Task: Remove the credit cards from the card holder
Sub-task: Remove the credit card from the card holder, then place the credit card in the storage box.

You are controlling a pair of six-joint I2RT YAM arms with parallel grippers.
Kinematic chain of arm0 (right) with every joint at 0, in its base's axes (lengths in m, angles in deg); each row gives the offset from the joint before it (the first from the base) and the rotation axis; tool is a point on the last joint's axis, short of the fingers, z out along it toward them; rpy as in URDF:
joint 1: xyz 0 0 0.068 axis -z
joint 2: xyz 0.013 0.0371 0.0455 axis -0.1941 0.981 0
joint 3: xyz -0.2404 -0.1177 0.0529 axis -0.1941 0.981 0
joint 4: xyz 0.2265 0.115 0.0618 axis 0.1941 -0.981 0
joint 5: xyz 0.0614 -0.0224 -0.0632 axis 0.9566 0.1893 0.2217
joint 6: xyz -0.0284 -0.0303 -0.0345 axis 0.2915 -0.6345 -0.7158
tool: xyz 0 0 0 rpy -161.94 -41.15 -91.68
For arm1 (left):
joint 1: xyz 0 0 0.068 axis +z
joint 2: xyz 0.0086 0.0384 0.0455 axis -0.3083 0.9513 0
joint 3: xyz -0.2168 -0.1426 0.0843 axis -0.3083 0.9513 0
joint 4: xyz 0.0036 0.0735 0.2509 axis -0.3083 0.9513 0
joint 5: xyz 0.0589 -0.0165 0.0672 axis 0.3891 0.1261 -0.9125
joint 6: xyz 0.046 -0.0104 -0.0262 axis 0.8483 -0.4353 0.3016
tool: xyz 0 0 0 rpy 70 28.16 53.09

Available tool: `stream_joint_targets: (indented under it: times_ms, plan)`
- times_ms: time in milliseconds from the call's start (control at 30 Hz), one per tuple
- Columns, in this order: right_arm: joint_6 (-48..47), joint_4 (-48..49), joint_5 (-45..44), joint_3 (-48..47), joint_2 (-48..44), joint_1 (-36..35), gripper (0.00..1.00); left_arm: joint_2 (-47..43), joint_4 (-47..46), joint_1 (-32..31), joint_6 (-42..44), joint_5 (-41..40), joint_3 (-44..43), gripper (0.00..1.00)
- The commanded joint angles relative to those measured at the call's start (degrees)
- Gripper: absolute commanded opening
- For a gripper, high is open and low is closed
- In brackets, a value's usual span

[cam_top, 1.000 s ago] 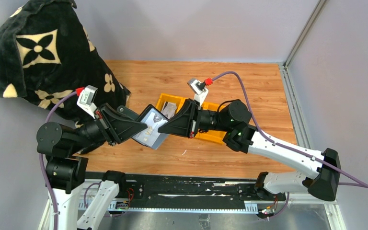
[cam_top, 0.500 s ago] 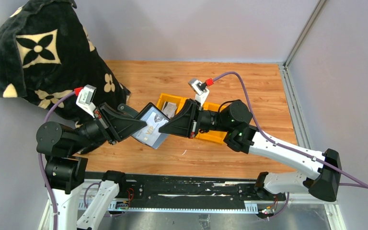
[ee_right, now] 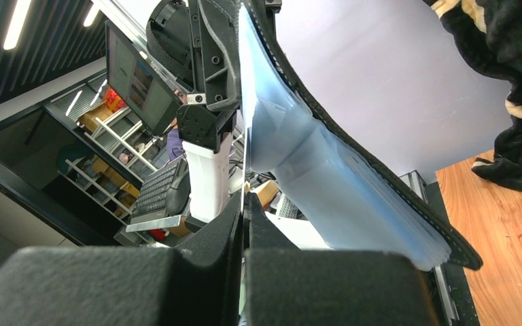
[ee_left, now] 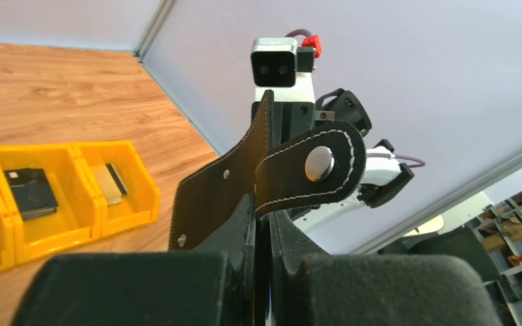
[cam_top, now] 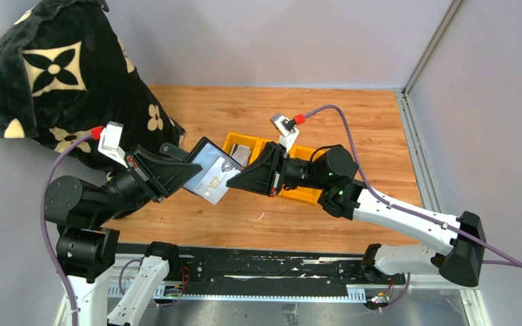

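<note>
The black card holder [cam_top: 202,155] hangs open above the table, its clear sleeves [ee_right: 326,183] showing. My left gripper [cam_top: 185,174] is shut on its left end; in the left wrist view the jaws [ee_left: 264,221] pinch the black leather, with the strap tab and snap [ee_left: 316,166] sticking up. My right gripper [cam_top: 235,181] is shut on a thin silvery credit card [cam_top: 213,185] marked VIP, which sticks out of the holder's lower right. In the right wrist view only the card's edge [ee_right: 245,173] shows between the shut jaws. Two more cards [ee_left: 30,193] [ee_left: 112,183] lie in the yellow bin.
A yellow three-compartment bin [cam_top: 307,194] stands on the wooden table behind my right gripper, also in the left wrist view [ee_left: 143,200]. A large black cushion with cream flowers [cam_top: 61,81] fills the back left. Grey walls close in the table at the back and right.
My left arm has drawn back to the left and up, taking the card holder with it. More of the silvery card shows outside the holder. The right gripper has barely moved.
</note>
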State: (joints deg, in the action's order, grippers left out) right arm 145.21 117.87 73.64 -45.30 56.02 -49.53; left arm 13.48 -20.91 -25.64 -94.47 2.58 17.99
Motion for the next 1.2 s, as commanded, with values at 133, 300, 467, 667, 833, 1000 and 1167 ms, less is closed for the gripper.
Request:
stream_joint_targets:
  times_ms: [133,300,467,667,833,1000,1167]
  plan:
    - [-2.4,-4.0,0.7,0.9,-3.1,0.5,0.0,1.0,6.8,0.0,12.7,-7.4,-6.5,0.0]
    - [-1.8,-12.7,2.6,0.8,-3.6,4.9,0.0,3.2,12.9,0.0,19.8,-10.5,-10.9,0.0]
    - [-6.4,-25.0,3.8,1.1,-4.8,11.4,0.0,3.7,15.2,0.0,23.9,-12.4,-13.3,0.0]
    - [-17.4,-47.6,-1.4,-1.2,-5.1,23.3,0.0,4.6,19.0,0.0,28.5,-11.4,-13.8,0.0]
    - [-22.9,-51.2,-5.7,-7.0,3.9,25.3,0.0,4.9,19.7,0.0,29.0,-8.4,-12.9,0.0]
    - [-23.5,-51.8,-6.7,-17.3,20.4,23.6,0.0,5.0,18.7,0.0,27.9,-4.0,-12.2,0.0]
    - [-23.2,-56.6,-7.6,-29.8,36.0,22.0,0.0,4.6,18.4,0.0,27.9,-1.6,-11.3,0.0]
